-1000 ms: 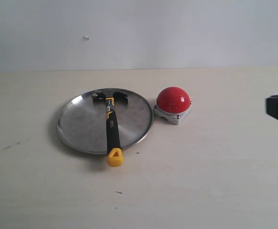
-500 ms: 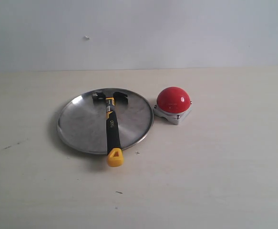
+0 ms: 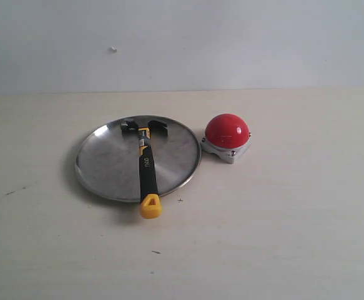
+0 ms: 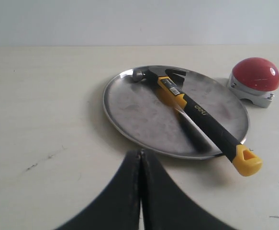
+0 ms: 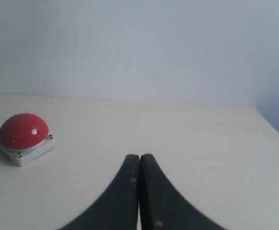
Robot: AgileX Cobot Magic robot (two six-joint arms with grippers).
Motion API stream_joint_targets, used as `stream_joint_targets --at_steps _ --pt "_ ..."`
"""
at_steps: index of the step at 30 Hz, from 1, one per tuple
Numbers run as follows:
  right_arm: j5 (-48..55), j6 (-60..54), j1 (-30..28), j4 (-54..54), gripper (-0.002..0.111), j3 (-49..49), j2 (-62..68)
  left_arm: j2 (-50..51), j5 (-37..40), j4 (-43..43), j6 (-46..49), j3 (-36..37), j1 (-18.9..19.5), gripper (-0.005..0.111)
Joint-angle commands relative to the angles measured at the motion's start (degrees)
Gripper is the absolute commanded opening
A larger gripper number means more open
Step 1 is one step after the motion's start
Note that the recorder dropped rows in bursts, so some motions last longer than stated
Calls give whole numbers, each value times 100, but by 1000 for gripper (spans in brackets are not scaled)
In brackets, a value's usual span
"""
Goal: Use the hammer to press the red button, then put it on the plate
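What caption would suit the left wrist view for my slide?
Shut left gripper facing a black-and-yellow claw hammer lying across a round silver metal plate, red dome button beside.

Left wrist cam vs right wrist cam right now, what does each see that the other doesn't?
Left wrist only: the hammer lying across the plate, yellow end past the rim, and the shut left gripper. Right wrist only: the shut right gripper. Both: the red button; the right wrist catches just a sliver of plate rim.
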Motion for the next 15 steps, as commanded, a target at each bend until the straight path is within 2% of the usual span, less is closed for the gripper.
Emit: stream_joint_targets --at_steps 1,11,15 --pt "-631 578 -26 -227 0 304 -505 -28 -27 -45 -18 19 17 0" --pt "-831 765 -26 -227 0 1106 -615 -28 -15 -45 -7 19 17 0" --pt "-1026 1396 -26 -385 0 1206 -615 -28 -15 -45 -7 19 17 0"
